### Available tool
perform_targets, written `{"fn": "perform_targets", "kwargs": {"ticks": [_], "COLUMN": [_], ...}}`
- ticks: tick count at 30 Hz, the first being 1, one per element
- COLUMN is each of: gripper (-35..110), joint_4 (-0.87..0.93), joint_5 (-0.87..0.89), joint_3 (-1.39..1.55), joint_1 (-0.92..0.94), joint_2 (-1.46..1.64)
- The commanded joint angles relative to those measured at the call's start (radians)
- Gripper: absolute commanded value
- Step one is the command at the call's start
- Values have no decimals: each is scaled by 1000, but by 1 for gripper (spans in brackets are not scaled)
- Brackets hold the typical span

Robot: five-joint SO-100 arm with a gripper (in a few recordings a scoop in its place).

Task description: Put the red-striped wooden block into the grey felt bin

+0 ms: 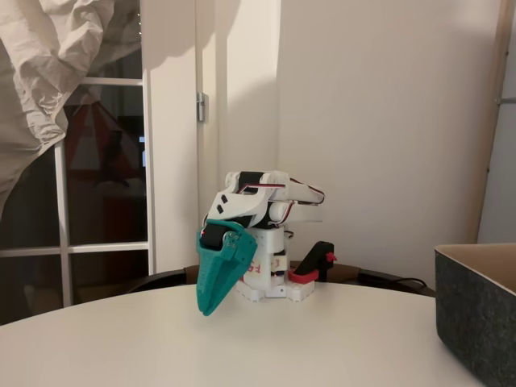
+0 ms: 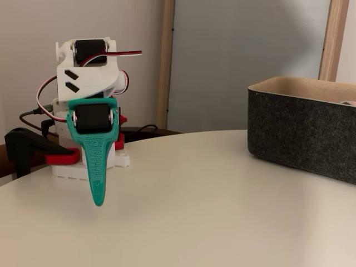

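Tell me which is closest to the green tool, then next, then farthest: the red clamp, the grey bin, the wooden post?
In a fixed view, from the tool:
1. Red clamp, just left, by the base.
2. Grey bin, on the table's right.
3. Wooden post, behind the bin.

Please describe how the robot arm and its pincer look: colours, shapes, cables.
The arm has white plastic links with black servo motors set into them. Red, white and black cables loop along its side. The pincer is teal, a long flat wedge tapering to a narrow tip, with a black servo at its wide end. A red and black clamp sits at the base.
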Motion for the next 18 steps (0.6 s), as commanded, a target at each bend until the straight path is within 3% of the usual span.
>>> {"fn": "perform_targets", "kwargs": {"ticks": [1, 18], "gripper": [0, 0], "joint_4": [-2, -2], "joint_5": [9, 9], "joint_3": [8, 8], "joint_1": [0, 0], "joint_2": [29, 29]}}
